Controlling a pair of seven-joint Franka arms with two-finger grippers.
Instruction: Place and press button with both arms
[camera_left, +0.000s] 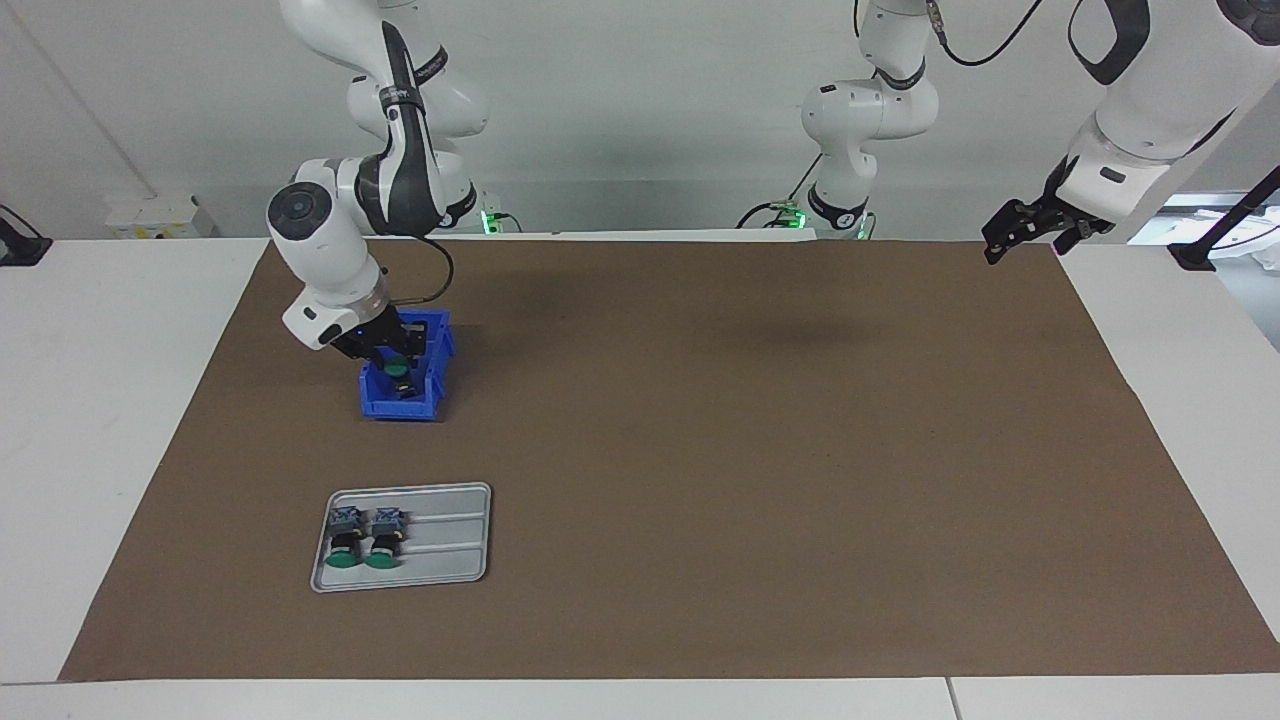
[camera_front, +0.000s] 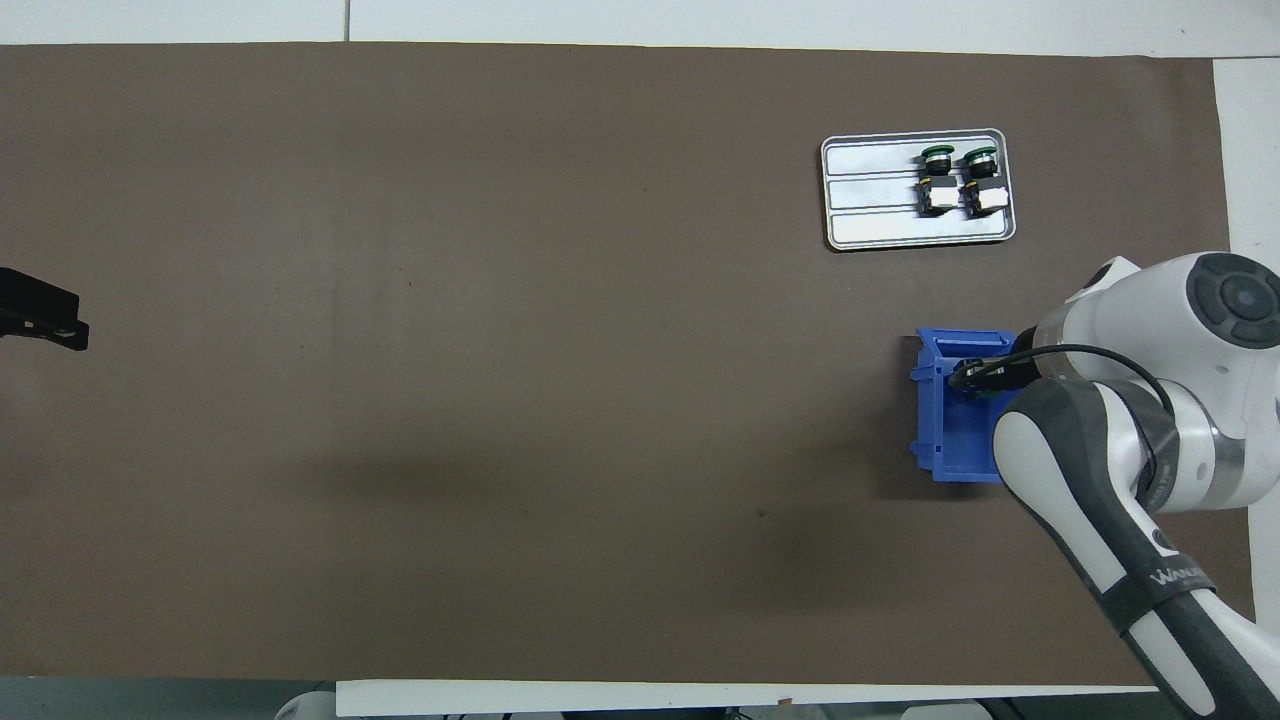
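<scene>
My right gripper (camera_left: 394, 358) reaches down into the blue bin (camera_left: 405, 406), seen from overhead as the right gripper (camera_front: 966, 378) over the bin (camera_front: 950, 452). A green-capped button (camera_left: 397, 369) shows in the bin right at the fingertips; I cannot tell whether it is held. Two more buttons (camera_left: 345, 545) (camera_left: 383, 543) lie side by side on the grey tray (camera_left: 450, 560), farther from the robots than the bin. From overhead they are the buttons (camera_front: 938, 178) (camera_front: 980, 178) on the tray (camera_front: 870, 200). My left gripper (camera_left: 1003, 240) waits open and empty above the mat's corner at the left arm's end.
A brown mat (camera_left: 700, 450) covers most of the white table (camera_left: 100, 400). The right arm's elbow and forearm (camera_front: 1120, 450) hang over the bin's side. The left gripper (camera_front: 45, 320) shows at the view's edge.
</scene>
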